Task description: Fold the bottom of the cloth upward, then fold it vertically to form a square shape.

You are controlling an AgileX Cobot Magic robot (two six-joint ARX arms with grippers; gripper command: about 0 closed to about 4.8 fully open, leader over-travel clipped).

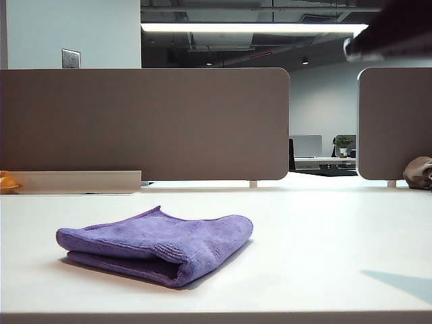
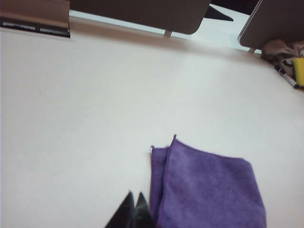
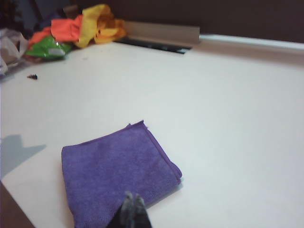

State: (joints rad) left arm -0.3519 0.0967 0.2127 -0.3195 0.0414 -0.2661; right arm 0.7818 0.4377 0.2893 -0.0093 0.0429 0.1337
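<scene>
The purple cloth (image 1: 158, 244) lies folded into a thick, roughly square pad on the white table, left of centre in the exterior view. It also shows in the left wrist view (image 2: 209, 187) and the right wrist view (image 3: 116, 173). My left gripper (image 2: 135, 195) hangs above the table well short of the cloth, its tips together and empty. My right gripper (image 3: 133, 196) is raised well to the right of the cloth, shut, holding nothing. Only the right gripper's tips show in the exterior view; their dark blurred shape crosses its top right corner.
Grey divider panels (image 1: 145, 121) stand along the table's back. A brownish-grey lump (image 1: 418, 173) sits at the back right, with a yellow object (image 2: 299, 70) and pens beside it. Orange, yellow and green items (image 3: 78, 29) are piled at the back left. The table's front edge (image 1: 216, 314) is close.
</scene>
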